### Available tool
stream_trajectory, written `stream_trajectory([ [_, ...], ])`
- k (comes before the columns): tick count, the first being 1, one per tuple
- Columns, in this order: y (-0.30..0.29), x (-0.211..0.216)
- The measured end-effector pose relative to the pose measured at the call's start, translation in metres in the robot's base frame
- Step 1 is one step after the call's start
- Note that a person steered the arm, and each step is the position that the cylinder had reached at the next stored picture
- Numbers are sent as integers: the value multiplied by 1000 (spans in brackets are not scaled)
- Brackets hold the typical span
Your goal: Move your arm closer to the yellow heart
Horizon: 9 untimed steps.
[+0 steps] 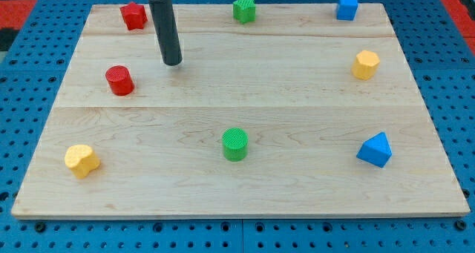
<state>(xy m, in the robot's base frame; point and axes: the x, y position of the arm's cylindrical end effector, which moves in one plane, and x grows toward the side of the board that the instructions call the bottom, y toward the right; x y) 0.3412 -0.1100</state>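
the yellow heart (81,160) sits at the view's bottom left of the wooden board (297,97), with the green cylinder (235,144) and blue triangular block (375,150) along the same near row. the red cylinder (119,81) lies between the heart and my tip (172,62), which rests apart from every block, pushing nothing, so a clear route probably passes beside the red cylinder.

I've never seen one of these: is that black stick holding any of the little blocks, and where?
Nothing is held. My tip rests on bare board, touching no block; the red cylinder is nearest, toward the view's lower left.
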Motion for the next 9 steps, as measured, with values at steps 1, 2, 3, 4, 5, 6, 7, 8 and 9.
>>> stream_trajectory([
  [1,1,3],
  [2,1,6],
  [3,1,14],
  [4,-15,22],
  [5,-18,31],
  [6,26,47],
  [7,6,74],
  [8,-13,124],
  [9,-7,178],
])
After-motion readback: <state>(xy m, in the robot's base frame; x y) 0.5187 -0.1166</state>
